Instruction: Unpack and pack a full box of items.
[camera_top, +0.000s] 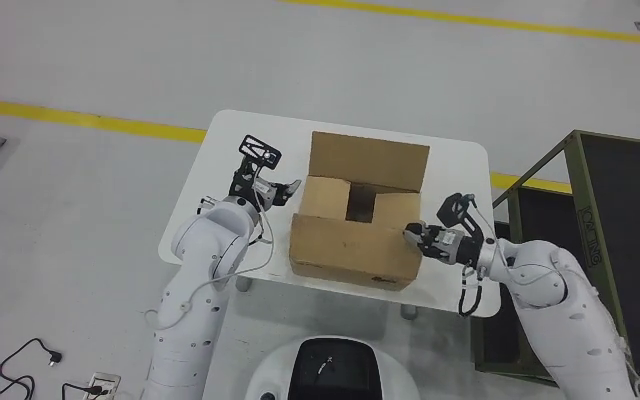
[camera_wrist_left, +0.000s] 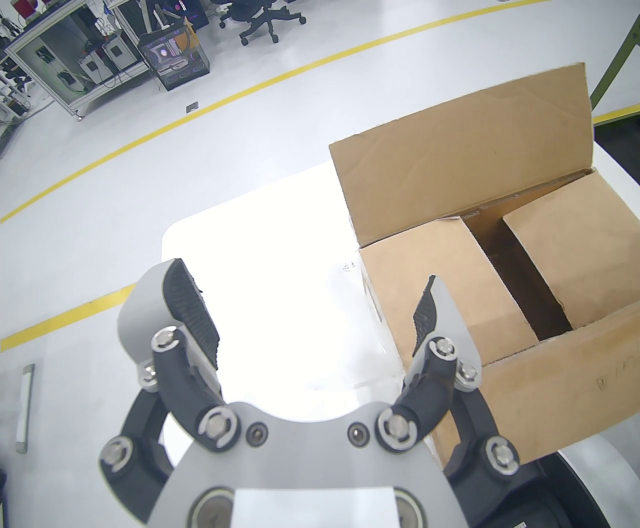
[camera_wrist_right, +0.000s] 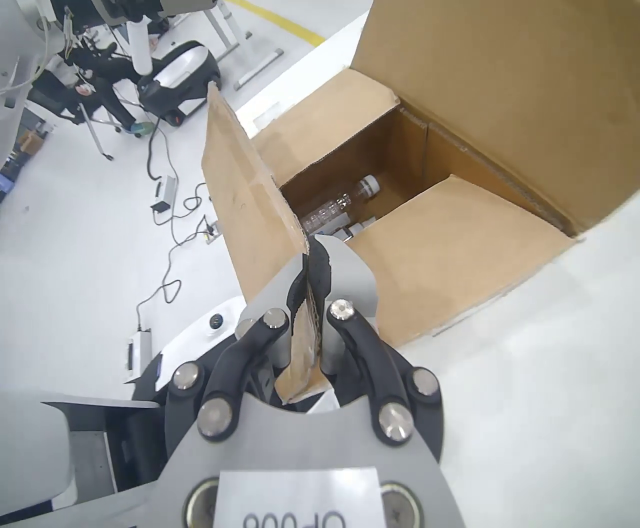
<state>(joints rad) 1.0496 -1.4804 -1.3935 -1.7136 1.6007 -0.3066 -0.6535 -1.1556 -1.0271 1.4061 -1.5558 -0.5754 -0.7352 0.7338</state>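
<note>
The cardboard box (camera_top: 355, 245) carries little writing. There is a small dark print low on its near face and a faint pen scribble (camera_wrist_left: 612, 380) on the near flap, both too faint for me to read. A white label (camera_wrist_right: 300, 495) on my right wrist mount shows dark characters cut off at the edge.

The box sits at the middle of the white desk (camera_top: 230, 160). Its far flap (camera_top: 368, 158) stands upright, and the two side flaps are folded inward with a dark gap between them. Through that gap I see a clear bottle (camera_wrist_right: 345, 197) with a white cap lying inside, and another white cap just beside it.

A green-framed rack (camera_top: 580, 200) stands off the desk's right end. A yellow line (camera_top: 100, 120) crosses the floor beyond, and cables (camera_wrist_right: 170, 210) trail on the floor near the robot's side.

My right arm comes in low from the right. The right pincer (camera_top: 410, 234) is clamped tight on the right corner of the near flap (camera_wrist_right: 245, 200), with cardboard pinched between the pads. My left arm is bent up beside the box's left side. The left pincer (camera_wrist_left: 302, 280) is spread wide, holds nothing, and hangs over bare desk just beside the box without touching it.
</note>
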